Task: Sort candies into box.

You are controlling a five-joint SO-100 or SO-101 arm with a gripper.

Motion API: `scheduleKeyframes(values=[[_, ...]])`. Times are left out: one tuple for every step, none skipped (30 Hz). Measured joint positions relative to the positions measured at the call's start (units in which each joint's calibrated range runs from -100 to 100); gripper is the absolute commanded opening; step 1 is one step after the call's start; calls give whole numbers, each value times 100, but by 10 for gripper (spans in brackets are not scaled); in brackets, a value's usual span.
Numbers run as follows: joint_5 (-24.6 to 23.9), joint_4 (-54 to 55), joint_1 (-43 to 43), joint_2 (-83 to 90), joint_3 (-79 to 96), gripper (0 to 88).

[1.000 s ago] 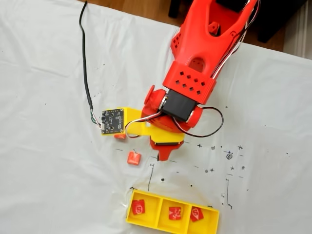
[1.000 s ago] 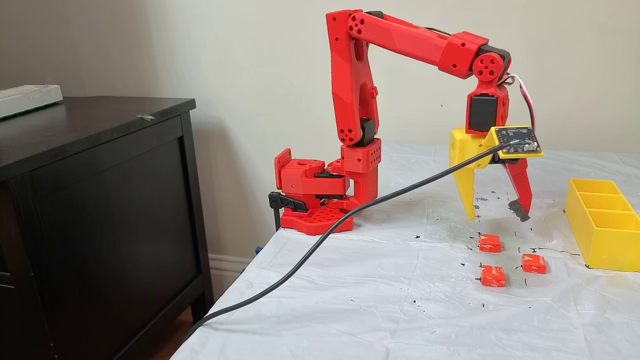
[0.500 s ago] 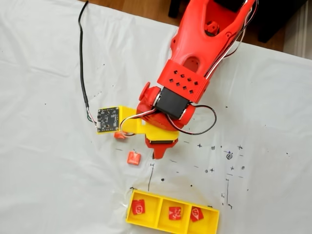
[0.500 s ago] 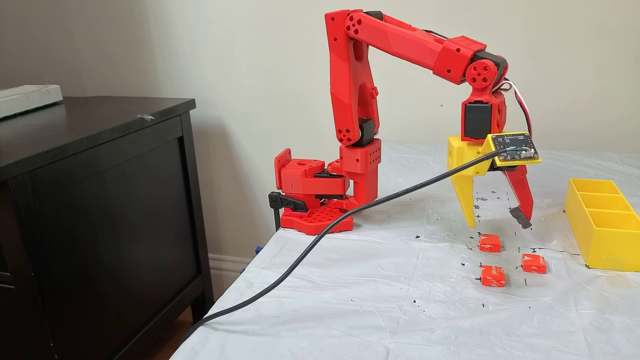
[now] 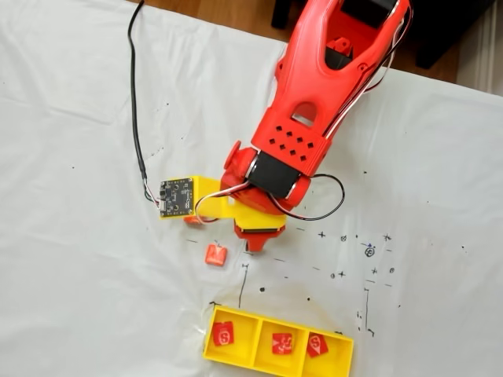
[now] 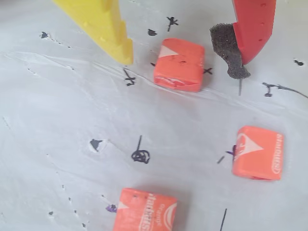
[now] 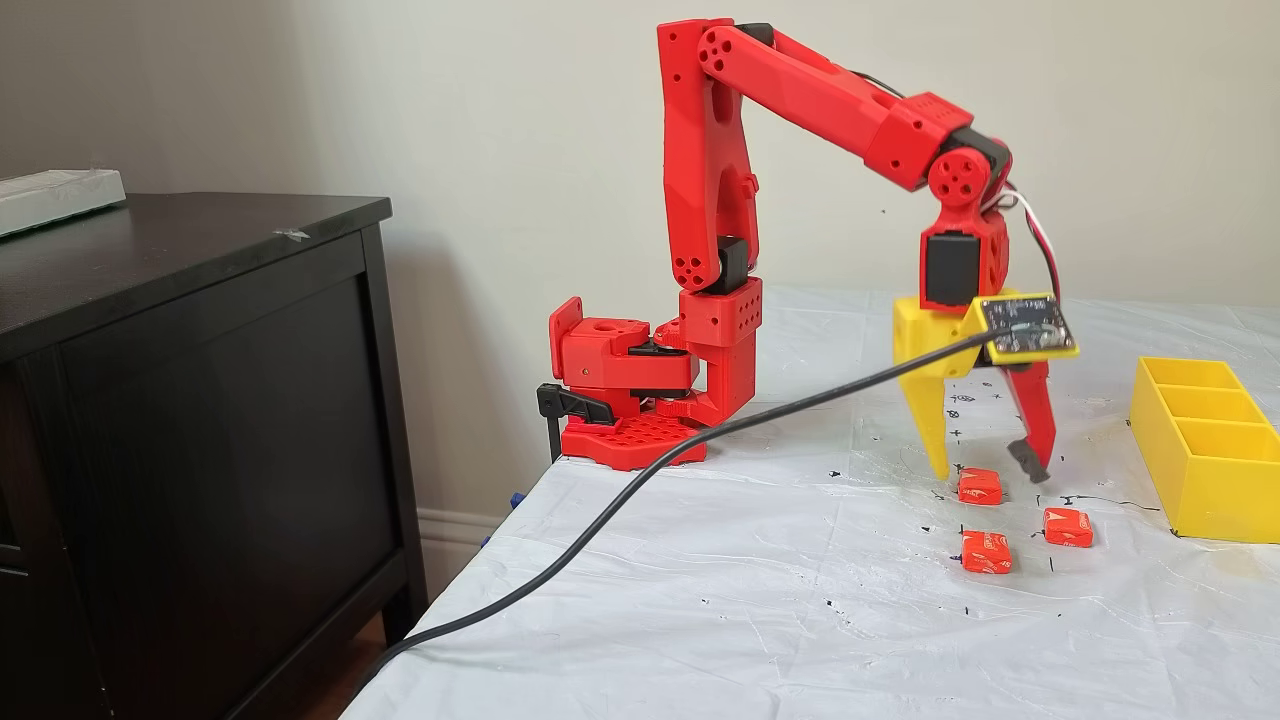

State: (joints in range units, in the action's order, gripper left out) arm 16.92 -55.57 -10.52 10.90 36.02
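Three red-orange candies lie loose on the white sheet: one [image 6: 179, 64] between my fingers, one [image 6: 257, 152] to the right and one [image 6: 146, 211] at the bottom edge. The side fixed view shows the same candies [image 7: 980, 486], [image 7: 1067, 527], [image 7: 986, 552]. My gripper [image 7: 988, 472] is open and low over the table. Its yellow finger [image 6: 108, 29] and foam-tipped red finger [image 6: 250, 29] stand either side of the first candy, apart from it. The yellow box [image 5: 275, 362] holds a candy in its left section [image 5: 223, 335], one in the middle [image 5: 282, 343] and one in the right [image 5: 317, 344].
A black cable [image 7: 620, 500] runs from the circuit board [image 7: 1022, 325] on the gripper down over the table's left edge. The arm's base [image 7: 640, 400] stands at the back. A dark cabinet [image 7: 200, 400] stands beside the table. Black ink marks [image 6: 140, 155] dot the sheet.
The gripper has come down from above the table until its open fingers stand either side of the nearest candy. The candies and the box have not moved.
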Motion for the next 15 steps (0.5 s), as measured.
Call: scheduleKeyframes(values=[[0,31,24,-59,0,248],[0,63,33,-102,0,245],[0,86,49,-144,0,239],[0,110,57,-170,0,235],[0,133,57,-178,0,229],[0,157,57,-195,0,220],[0,165,57,-204,0,211],[0,181,57,-212,0,197],[0,204,57,-221,0,195],[0,212,57,-221,0,194],[0,243,57,-238,0,191],[-5,259,73,-263,0,186],[-5,283,89,-280,0,181],[-5,306,114,-280,18,172],[-5,322,122,-280,35,158]])
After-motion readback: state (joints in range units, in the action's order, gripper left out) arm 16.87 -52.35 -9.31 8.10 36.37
